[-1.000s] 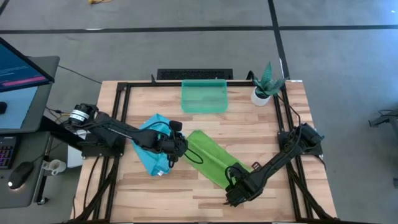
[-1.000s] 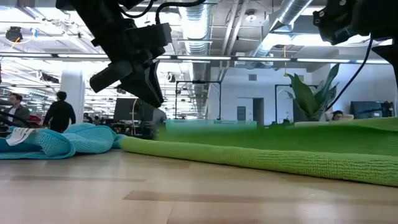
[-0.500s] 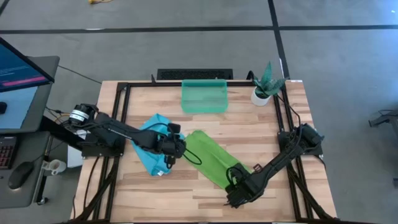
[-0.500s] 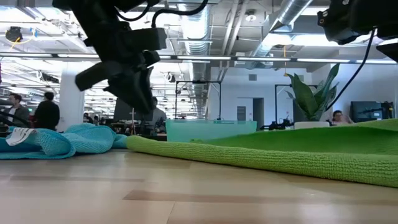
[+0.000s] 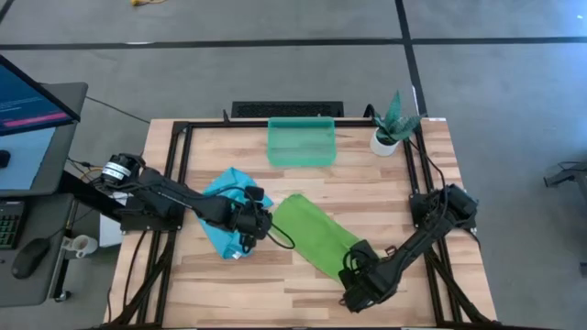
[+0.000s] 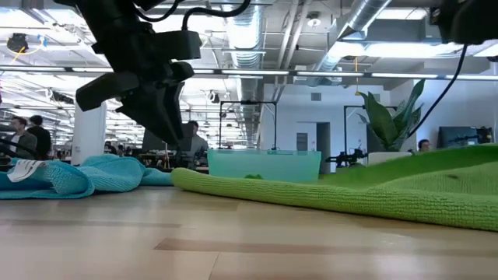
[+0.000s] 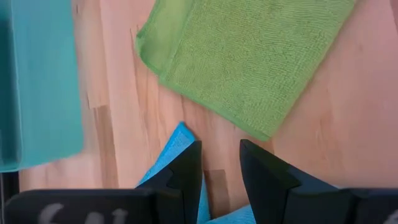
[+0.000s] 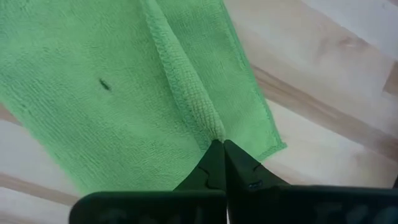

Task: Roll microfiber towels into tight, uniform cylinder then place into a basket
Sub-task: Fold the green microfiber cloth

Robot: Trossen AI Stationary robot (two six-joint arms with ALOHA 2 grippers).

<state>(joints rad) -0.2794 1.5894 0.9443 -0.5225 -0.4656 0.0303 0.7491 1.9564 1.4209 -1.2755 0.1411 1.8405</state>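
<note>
Since a second ago your right tool [image 5: 359, 278] has dragged its pinched edge of the lime green towel [image 5: 312, 231] toward the near right of the table [image 5: 413, 197], and your left tool [image 5: 260, 223] has backed off left, away from the green towel's far corner

Right tool: fingers [image 8: 214, 163] fully closed on a raised fold of the green towel's near edge, wrist view shows the ridge of cloth running straight into the tips

Left tool: fingers [image 7: 186, 171] partly apart with a narrow gap, nothing between them. It hangs above the table over the edge of the turquoise towel [image 5: 225, 215], just beside the green towel's corner, not touching it

Green towel lies unrolled, spread diagonally across the table's middle, far-left corner flat on the wood, near-right end lifted at the right tool. Low view shows it rising toward the right

Turquoise towel sits crumpled left of centre, partly under the left arm, white tag [image 6: 22, 169] visible in low view. The two towels are near each other but I can't tell if they touch

Basket [image 5: 300, 142] is at the far middle of the table, well apart from both towels. Potted plant [image 5: 390, 128] sits to its right at the far corner
</note>
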